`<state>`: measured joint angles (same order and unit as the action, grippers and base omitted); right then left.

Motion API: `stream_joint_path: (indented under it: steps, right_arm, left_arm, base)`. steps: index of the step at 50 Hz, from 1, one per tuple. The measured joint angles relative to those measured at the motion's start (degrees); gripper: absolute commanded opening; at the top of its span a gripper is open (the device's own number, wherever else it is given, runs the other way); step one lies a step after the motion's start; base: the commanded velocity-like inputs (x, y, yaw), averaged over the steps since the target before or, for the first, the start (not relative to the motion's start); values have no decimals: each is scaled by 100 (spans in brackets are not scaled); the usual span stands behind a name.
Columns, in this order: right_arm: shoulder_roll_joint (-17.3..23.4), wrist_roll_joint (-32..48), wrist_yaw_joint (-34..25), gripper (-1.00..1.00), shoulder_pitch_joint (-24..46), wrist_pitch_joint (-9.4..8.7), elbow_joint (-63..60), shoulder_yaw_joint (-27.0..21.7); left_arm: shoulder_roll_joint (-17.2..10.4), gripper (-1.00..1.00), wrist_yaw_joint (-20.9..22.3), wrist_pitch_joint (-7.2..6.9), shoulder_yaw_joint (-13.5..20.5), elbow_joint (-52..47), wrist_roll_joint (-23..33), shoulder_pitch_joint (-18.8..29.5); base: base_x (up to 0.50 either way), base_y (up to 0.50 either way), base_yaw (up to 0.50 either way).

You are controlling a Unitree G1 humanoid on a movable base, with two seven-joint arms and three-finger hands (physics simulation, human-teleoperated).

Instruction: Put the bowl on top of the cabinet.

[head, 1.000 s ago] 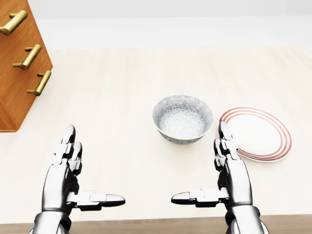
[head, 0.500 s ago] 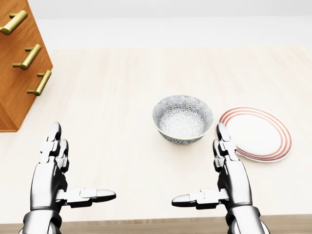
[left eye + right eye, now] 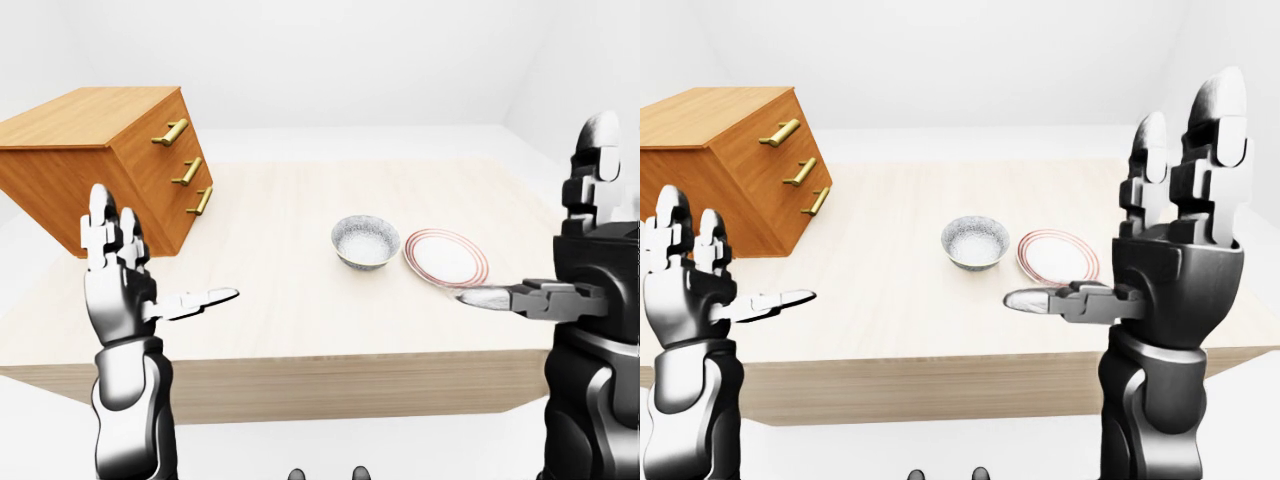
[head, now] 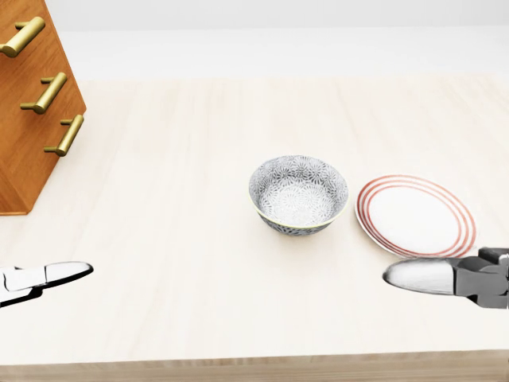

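The patterned grey bowl (image 4: 298, 193) stands upright near the middle of the pale wooden table (image 4: 175, 143). The wooden cabinet (image 3: 110, 160), with three brass drawer handles, stands at the table's left end, its flat top bare. My left hand (image 3: 155, 265) is raised at the left with open fingers upright and thumb pointing inward, well short of the bowl. My right hand (image 3: 1110, 215) is held up at the right, also open and holding nothing. In the head view only the two thumbs (image 4: 48, 278) (image 4: 429, 274) show at the lower edges.
A white plate with red rings (image 4: 415, 216) lies flat just right of the bowl, nearly touching it. The table's near edge runs along the bottom of the head view. White floor and walls surround the table.
Both hands have drawn apart, the left going left and the right going right, so that only their thumbs remain in the head view. Bowl, plate and cabinet have not moved.
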<state>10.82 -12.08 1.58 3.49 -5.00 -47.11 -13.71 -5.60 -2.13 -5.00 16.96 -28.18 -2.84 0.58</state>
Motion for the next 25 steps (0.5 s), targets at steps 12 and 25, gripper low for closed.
stream_joint_path:
  steps: [12,25]
  right_arm:
    - [934,-1284,870,100,-61,0,-859,-467]
    - [1476,-2025,1428,100,-152,0,-1130,-585]
  left_arm:
    - [-64,100,0,0,314,-489,-123,10]
    - [-89,100,-17,0,418,-632,-180,11]
  base:
    - [0,0,0]
    - [29,0,0]
